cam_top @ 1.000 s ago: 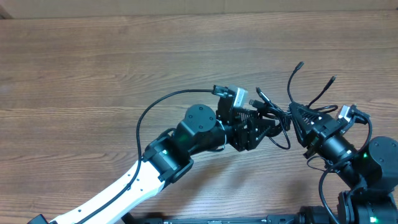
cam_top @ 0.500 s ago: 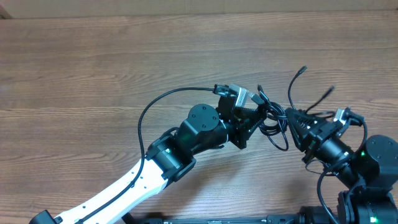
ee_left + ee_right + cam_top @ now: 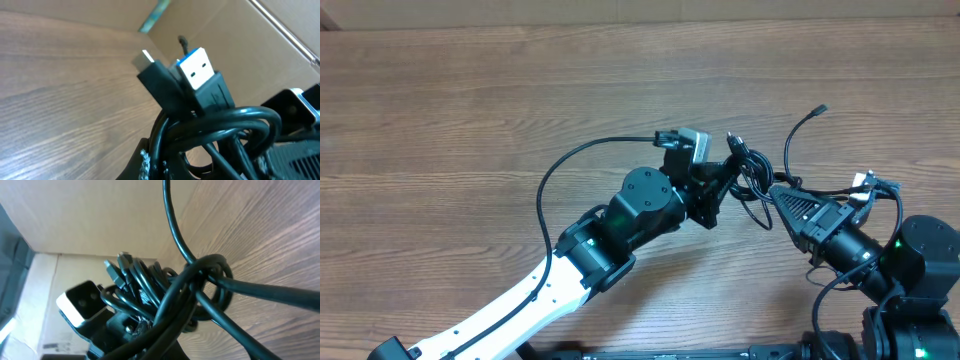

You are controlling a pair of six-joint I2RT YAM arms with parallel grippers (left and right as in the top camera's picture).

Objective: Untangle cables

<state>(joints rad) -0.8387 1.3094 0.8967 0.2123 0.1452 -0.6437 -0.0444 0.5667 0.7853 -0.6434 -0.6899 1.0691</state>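
Several thin black cables (image 3: 752, 178) are seen from overhead as one tight knot over the wooden table (image 3: 470, 100), between the two arms, right of centre. The left gripper (image 3: 722, 186) is closed on the knot's left side. The right gripper (image 3: 776, 194) is pinched to a point on its right side. Loose ends (one curling up and away) are thrown out beyond. From the left wrist, the cables (image 3: 215, 130) are shown looped thickly together just before the lens, with two plugs raised, one plug (image 3: 199, 70) blue-tongued. From the right wrist, the cables (image 3: 197, 287) are shown wound into a ring-like knot, with strands running off to the right edge and one running upward.
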